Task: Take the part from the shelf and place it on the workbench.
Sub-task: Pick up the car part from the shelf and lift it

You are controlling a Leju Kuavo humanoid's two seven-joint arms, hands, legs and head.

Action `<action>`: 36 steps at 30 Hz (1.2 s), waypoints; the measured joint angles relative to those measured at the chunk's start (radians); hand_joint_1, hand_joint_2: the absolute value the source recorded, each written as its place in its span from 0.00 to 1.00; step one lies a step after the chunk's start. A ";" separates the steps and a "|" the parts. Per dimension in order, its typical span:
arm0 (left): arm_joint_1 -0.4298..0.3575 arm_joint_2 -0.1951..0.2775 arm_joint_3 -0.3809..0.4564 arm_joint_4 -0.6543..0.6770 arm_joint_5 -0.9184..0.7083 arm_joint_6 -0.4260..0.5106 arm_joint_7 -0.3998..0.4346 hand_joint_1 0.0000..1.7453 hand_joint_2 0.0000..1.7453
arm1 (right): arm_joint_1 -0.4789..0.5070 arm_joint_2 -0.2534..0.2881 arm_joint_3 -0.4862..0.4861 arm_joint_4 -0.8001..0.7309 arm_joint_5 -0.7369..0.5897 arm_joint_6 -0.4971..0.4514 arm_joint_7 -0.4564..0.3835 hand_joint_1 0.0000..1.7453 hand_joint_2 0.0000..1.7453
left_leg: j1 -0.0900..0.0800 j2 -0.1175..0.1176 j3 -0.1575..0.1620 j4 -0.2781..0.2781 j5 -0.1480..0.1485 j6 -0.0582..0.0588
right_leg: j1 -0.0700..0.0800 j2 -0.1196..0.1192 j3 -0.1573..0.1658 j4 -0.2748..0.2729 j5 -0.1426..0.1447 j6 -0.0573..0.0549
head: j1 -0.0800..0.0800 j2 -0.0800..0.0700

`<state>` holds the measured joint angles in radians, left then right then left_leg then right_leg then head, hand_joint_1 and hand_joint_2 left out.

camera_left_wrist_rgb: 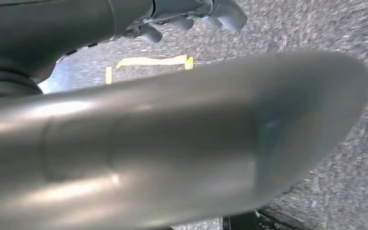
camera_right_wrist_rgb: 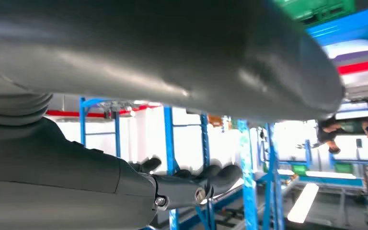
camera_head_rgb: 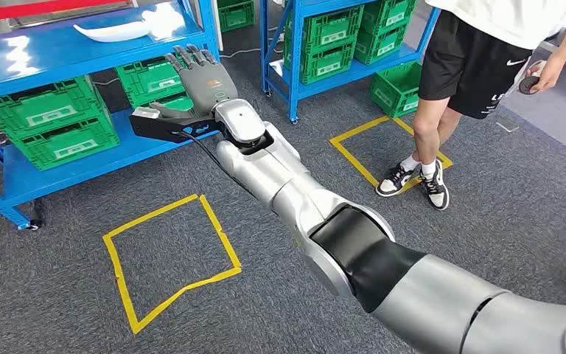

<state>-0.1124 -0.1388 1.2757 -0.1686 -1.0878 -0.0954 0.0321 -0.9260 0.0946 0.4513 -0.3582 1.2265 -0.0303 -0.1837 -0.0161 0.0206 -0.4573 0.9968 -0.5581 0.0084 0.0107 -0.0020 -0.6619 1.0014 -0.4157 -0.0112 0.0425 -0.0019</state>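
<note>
The right hand is spread and holds nothing, reaching toward the white part at 11 o'clock on the blue shelf. The task is only beginning; picking and placing remain.

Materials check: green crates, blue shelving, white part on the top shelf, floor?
Green crates: likely moulded plastic, matte, ribbed lattice walls. Blue shelving: looks like painted metal, glossy, glare on the deck. White part: smooth curved shell, probably plastic or composite; cannot tell which. Floor: grey short-pile carpet, speckled texture, with yellow tape squares.
</note>
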 joint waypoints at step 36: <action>-0.021 -0.004 0.000 0.004 -0.025 -0.003 -0.005 0.00 0.00 | 0.031 -0.034 0.066 -0.007 -0.051 -0.008 0.035 0.00 0.00 | 0.005 -0.032 -0.058 0.253 -0.022 -0.018 | 0.009 0.029 0.064 -0.014 -0.012 -0.039 | -0.001 0.000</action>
<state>-0.1333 -0.1432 1.2760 -0.1650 -1.1128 -0.0980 0.0267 -0.8952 0.0606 0.5177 -0.3651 1.1753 -0.0382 -0.1487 -0.0115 -0.0112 -0.5157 1.2503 -0.5805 -0.0092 0.0201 0.0275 -0.5982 0.9875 -0.4276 -0.0501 0.0411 -0.0019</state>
